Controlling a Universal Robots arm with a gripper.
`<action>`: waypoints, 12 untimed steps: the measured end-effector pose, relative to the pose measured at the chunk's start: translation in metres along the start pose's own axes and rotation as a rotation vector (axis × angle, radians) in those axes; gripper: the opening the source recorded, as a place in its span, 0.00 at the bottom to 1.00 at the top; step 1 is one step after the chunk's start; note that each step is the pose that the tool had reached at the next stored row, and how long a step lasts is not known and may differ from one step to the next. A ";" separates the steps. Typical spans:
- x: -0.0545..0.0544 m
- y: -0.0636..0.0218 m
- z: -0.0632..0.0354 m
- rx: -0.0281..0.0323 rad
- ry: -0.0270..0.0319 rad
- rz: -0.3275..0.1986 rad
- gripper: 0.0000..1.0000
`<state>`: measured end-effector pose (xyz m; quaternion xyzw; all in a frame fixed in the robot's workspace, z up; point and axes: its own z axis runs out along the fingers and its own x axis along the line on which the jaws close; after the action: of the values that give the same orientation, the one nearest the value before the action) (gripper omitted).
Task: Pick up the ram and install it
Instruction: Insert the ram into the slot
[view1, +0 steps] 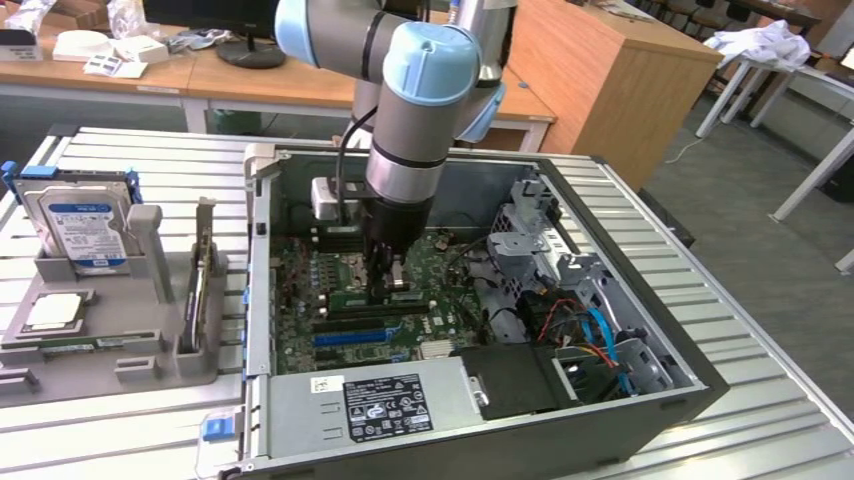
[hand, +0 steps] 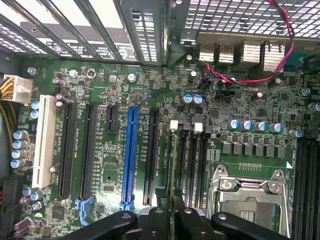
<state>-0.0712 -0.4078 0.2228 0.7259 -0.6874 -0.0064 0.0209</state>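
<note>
Though print on the black sticker (view1: 380, 405) of the power supply (view1: 300, 415), at 6 o'clock from the gripper (view1: 398, 292), was too small to read, its nearly closed fingers (hand: 189, 222) pinched the ram (hand: 172, 165) edge-on over the motherboard (hand: 100, 85) memory slots (hand: 192, 160).

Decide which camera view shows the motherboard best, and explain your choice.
The wrist view: the motherboard appears close, slots and socket plain. In the exterior view it lies inside the case, partly hidden behind the arm.
</note>
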 end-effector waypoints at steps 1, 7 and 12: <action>0.000 0.0000 0.0000 0.0000 0.0000 0.000 0.13; 0.000 0.0000 0.0011 0.0000 0.0000 0.000 0.13; 0.000 0.0000 0.0012 0.0000 0.0000 0.000 0.13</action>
<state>-0.0712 -0.4079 0.2216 0.7259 -0.6874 -0.0064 0.0209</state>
